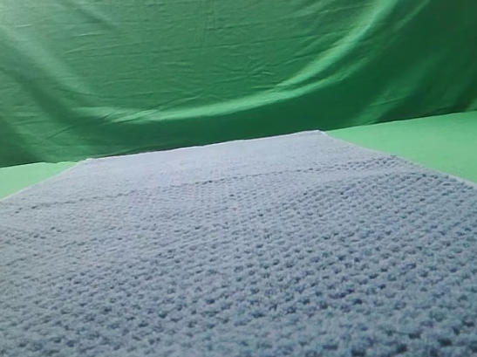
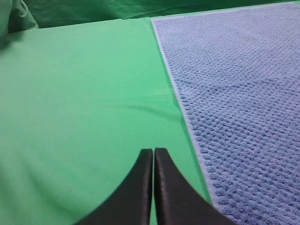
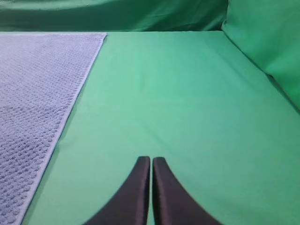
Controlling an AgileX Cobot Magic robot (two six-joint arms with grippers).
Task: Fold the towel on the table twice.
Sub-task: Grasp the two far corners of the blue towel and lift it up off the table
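The blue-grey waffle-knit towel (image 1: 231, 259) lies flat and unfolded on the bright green table (image 1: 445, 147), filling most of the exterior view. In the left wrist view the towel (image 2: 239, 103) lies to the right, and my left gripper (image 2: 153, 152) hovers over bare table (image 2: 79, 108) just left of the towel's edge, black fingers (image 2: 140, 187) pressed together and empty. In the right wrist view the towel (image 3: 33, 93) lies to the left, and my right gripper (image 3: 151, 160) is shut and empty over bare table (image 3: 178, 93), apart from the towel's edge. Neither gripper shows in the exterior view.
A wrinkled green cloth backdrop (image 1: 221, 49) hangs behind the table. It also shows along the far edge in the left wrist view (image 2: 93, 11) and at the back and right in the right wrist view (image 3: 262, 37).
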